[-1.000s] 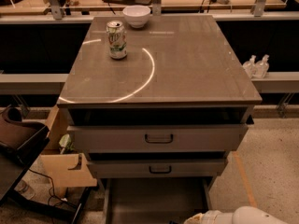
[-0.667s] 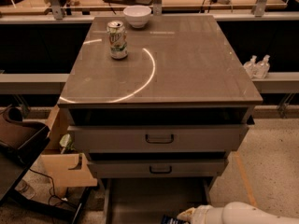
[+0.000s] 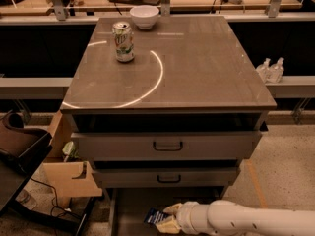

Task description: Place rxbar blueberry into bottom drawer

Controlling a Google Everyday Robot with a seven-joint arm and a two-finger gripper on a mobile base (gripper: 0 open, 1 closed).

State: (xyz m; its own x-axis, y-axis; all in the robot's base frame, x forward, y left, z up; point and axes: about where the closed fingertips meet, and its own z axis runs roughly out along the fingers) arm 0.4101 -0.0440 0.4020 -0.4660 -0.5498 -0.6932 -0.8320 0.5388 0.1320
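Observation:
The bottom drawer (image 3: 129, 208) is pulled out at the foot of the grey cabinet, its dark inside showing at the lower edge of the camera view. My gripper (image 3: 162, 219) reaches in from the lower right on a white arm and sits over the drawer's inside. It is shut on the rxbar blueberry (image 3: 153, 216), a small dark blue bar with white lettering that sticks out to the left of the fingers (image 3: 172, 210).
Two upper drawers with dark handles (image 3: 167, 145) are slightly open above the arm. A green-and-white soda can (image 3: 123, 42) and a white bowl (image 3: 144, 16) stand on the cabinet top. A cardboard box (image 3: 69, 176) and a dark chair (image 3: 19, 146) are at left.
My arm has moved left and further into view over the bottom drawer, bringing the blue bar with it. Nothing on the cabinet top has moved.

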